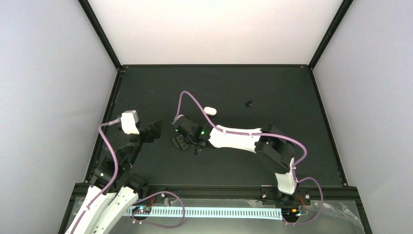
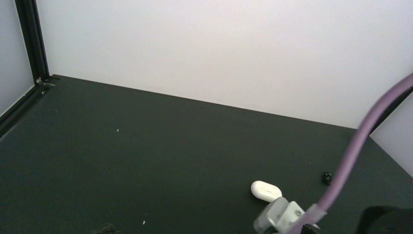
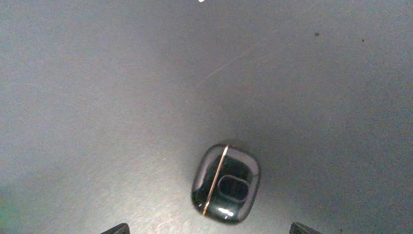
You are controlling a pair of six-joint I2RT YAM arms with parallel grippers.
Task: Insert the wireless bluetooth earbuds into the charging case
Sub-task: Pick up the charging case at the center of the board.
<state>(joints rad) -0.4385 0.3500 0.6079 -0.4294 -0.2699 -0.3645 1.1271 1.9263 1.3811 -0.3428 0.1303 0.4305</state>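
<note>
The charging case (image 1: 210,110) is a small glossy white oval lying shut on the black table (image 1: 272,87); it also shows in the left wrist view (image 2: 266,190). No white earbuds show in any view. My right gripper (image 1: 181,142) is open and hovers low over a glossy black squarish object (image 3: 225,184) with a gold seam, its fingertips (image 3: 117,229) wide apart on either side. It is left of and nearer than the white case. My left gripper (image 1: 155,129) is near the table's left side, looks open and holds nothing.
A small black bit (image 1: 249,103) lies right of the white case, also in the left wrist view (image 2: 327,178). The right arm's purple cable (image 2: 360,141) and white wrist camera (image 2: 282,217) cross the left wrist view. Black frame rails (image 1: 104,122) border the table.
</note>
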